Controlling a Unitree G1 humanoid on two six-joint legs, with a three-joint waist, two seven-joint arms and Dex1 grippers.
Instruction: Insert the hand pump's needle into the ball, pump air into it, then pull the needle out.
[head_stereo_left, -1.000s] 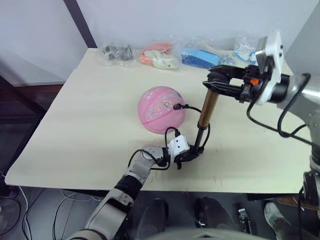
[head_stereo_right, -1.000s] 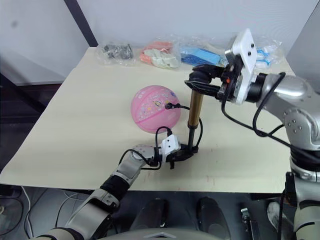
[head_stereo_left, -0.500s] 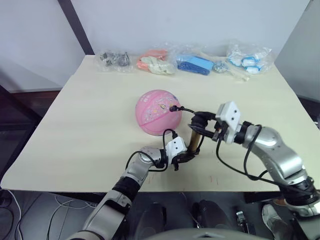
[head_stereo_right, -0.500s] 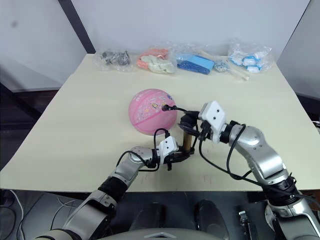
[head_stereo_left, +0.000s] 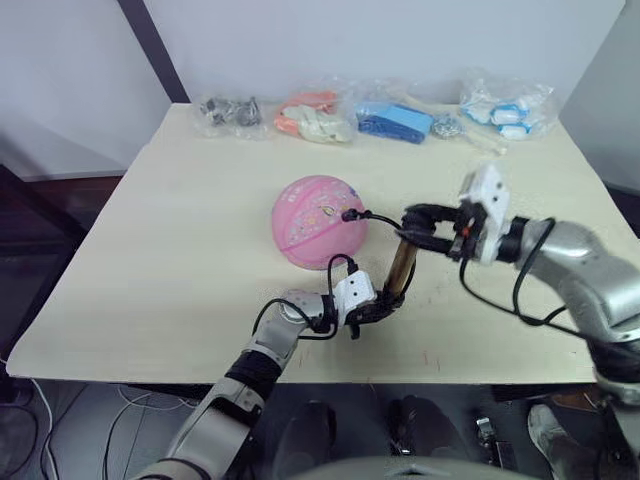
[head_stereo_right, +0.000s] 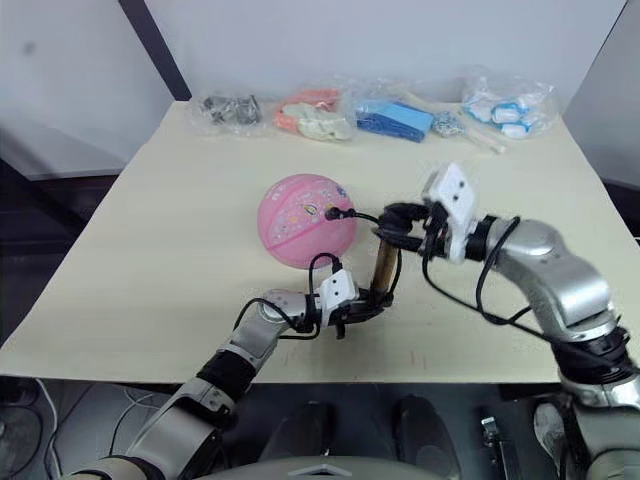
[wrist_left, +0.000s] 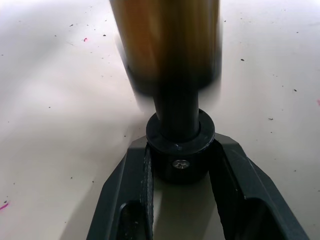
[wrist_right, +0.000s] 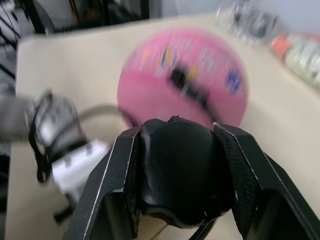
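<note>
The round pink ball (head_stereo_left: 318, 222) rests on the table's middle. The needle's black fitting (head_stereo_left: 349, 213) sits in the ball's right side, its pin hidden; the thin hose loops down to the hand pump. The hand pump's gold barrel (head_stereo_left: 402, 269) stands nearly upright to the right of the ball. My left gripper (head_stereo_left: 376, 307) is shut on the pump's black base cap (wrist_left: 180, 150), low on the table. My right gripper (head_stereo_left: 421, 226) is shut on the black T-handle (wrist_right: 180, 175) at the barrel's top, with the ball (wrist_right: 185, 75) just beyond it.
Several clear bags lie along the table's far edge: dark bits (head_stereo_left: 231, 109), orange-and-cream items (head_stereo_left: 312, 114), blue items (head_stereo_left: 394, 119), and white-and-blue items (head_stereo_left: 506, 104). The table's front edge (head_stereo_left: 300, 372) runs close below my left gripper.
My right gripper pushed the handle down from high above the barrel, then lifted it partway back up. The left gripper held the base in place. The camera has shifted.
</note>
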